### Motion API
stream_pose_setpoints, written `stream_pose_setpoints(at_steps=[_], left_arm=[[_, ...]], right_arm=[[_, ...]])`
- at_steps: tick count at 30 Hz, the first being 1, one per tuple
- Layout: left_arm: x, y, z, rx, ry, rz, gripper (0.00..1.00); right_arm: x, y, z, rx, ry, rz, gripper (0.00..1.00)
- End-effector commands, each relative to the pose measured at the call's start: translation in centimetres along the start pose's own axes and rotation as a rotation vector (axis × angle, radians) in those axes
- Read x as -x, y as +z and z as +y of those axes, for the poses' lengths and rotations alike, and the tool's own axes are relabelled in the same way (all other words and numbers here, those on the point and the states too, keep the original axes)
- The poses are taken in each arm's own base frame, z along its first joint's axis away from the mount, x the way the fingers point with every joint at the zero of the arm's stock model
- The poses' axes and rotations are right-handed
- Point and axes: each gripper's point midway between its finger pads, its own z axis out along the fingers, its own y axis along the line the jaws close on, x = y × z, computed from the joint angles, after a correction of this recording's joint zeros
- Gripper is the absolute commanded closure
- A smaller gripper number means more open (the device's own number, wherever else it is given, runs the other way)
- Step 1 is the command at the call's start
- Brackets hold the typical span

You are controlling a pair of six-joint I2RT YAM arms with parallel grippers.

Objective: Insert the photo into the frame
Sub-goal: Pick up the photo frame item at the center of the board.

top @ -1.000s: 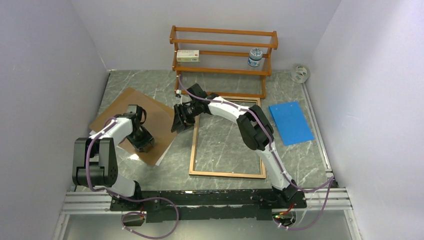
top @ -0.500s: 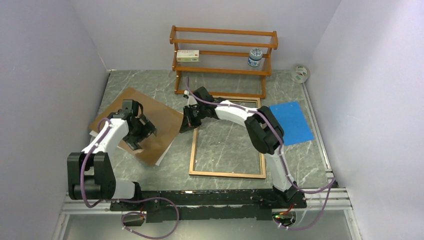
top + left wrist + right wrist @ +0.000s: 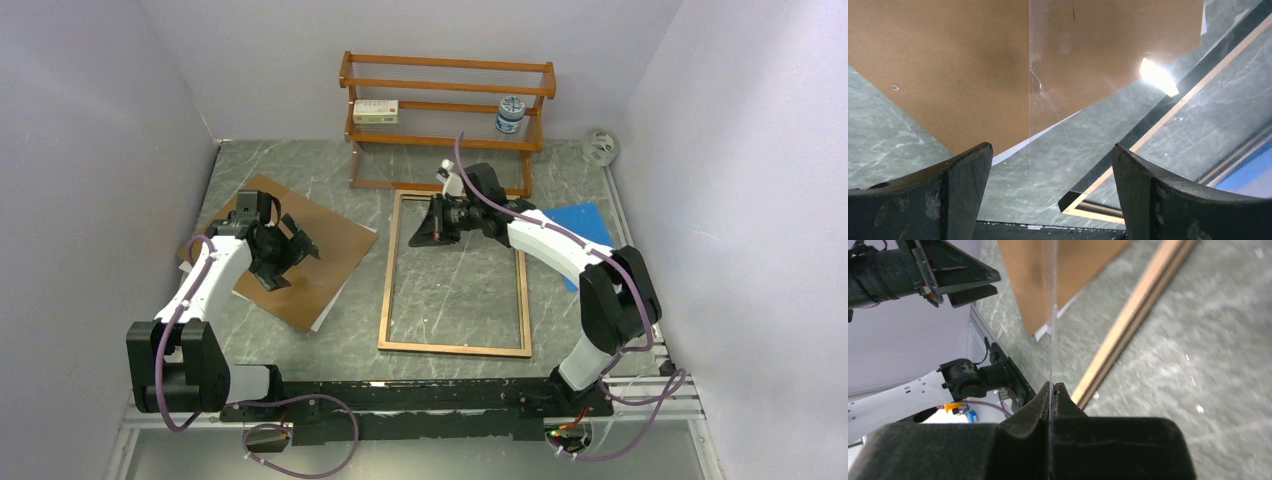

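Surface (image 3: 300, 165) left: left end effector (image 3: 283, 248) just opened wide over backing board (image 3: 320, 250). Right end effector (image 3: 425, 232) now clamps clear pane (image 3: 1053, 315) above frame (image 3: 385, 290). White photo (image 3: 1013, 150) edge peeks under board, not yet inserted.

The photo (image 3: 1015, 148) is nearly all hidden under the brown backing board (image 3: 948, 60), just a white sliver peeking out. The right arm (image 3: 555, 245) covers part of the blue sheet (image 3: 580, 218). The clear pane (image 3: 1052, 315) in the right pincer (image 3: 1052, 386) shows edge-on in the right wrist view. The label on the shelf box (image 3: 375, 111) is too small to read.

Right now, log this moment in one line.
left gripper open | right gripper shut on clear pane | frame on table | photo under brown board
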Motion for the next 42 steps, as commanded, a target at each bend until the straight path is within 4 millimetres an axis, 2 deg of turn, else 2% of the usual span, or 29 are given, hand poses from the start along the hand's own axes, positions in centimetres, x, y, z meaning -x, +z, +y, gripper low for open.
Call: stream_pose_setpoints(at_steps=[1,6,12,21,25,28,33,34,35,36,39,42], left_arm=[[-1.6,0.2,-1.4,-0.118,-0.013,0.057,0.06],[-4.1,1.4,-1.8,-0.206,-0.065,0.147,0.06],[-5.4,2.7,-1.4,-0.247,-0.056,0.172,0.06],[-5.9,0.5,-5.4,-0.501,-0.140,0.212,0.06],[-6.2,-0.3,-6.8,-0.582,-0.197,0.263,0.12],[-5.7,-0.9,-7.6,-0.636,-0.246,0.278,0.24],[-3.5,-2.5,-8.6,-0.701,-0.250,0.221,0.54],[-3.1,-2.9,-8.8,-0.716,-0.221,0.193,0.65],[-2.7,-3.3,-9.1,-0.725,-0.195,0.172,0.70],[-2.4,-3.8,-9.4,-0.744,-0.167,0.153,0.79],[-1.8,-5.2,-10.8,-0.825,-0.094,0.139,0.95],[-1.4,-6.6,-12.2,-0.900,-0.049,0.148,0.97]], right_arm=[[-1.5,-3.0,0.0,0.031,0.098,-0.003,1.00],[-1.2,-5.7,1.2,0.096,0.301,-0.059,1.00],[-1.3,-7.9,2.7,0.182,0.497,-0.100,1.00],[-2.7,-10.1,3.6,0.251,0.616,-0.099,1.00],[-3.1,-10.8,3.7,0.252,0.623,-0.101,1.00],[-3.8,-11.1,3.4,0.246,0.628,-0.098,1.00],[-5.2,-11.7,1.8,0.189,0.582,-0.098,1.00],[-5.4,-11.8,1.6,0.184,0.558,-0.100,0.96],[-5.6,-11.8,1.3,0.175,0.533,-0.103,0.93],[-5.8,-11.9,1.1,0.170,0.511,-0.105,0.89],[-6.1,-12.1,0.8,0.182,0.447,-0.115,0.80],[-6.3,-12.2,1.0,0.216,0.400,-0.115,0.69]])
